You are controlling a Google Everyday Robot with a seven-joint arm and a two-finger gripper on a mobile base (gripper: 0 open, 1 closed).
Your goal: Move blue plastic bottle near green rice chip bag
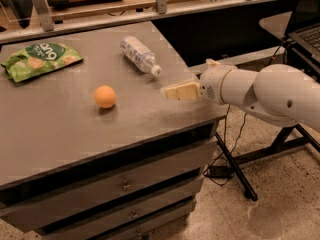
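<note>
Camera view: the pincer (180, 91) is held just above the desk (75, 134) at its right edge, pointed leftward. Whether it is apart or together cannot be told. The blue plastic bottle (140, 55) is laid on its side, untouched, near the pincer's tip and beyond it toward the far edge, cap end nearest. Its long axis is set diagonally across the pincer's line. The green rice chip bag (40, 59) is found well apart, at the far left.

table (60, 139): bottle (139, 54), green bag (40, 59), orange ball (105, 96); claw (169, 92) over edge
</note>
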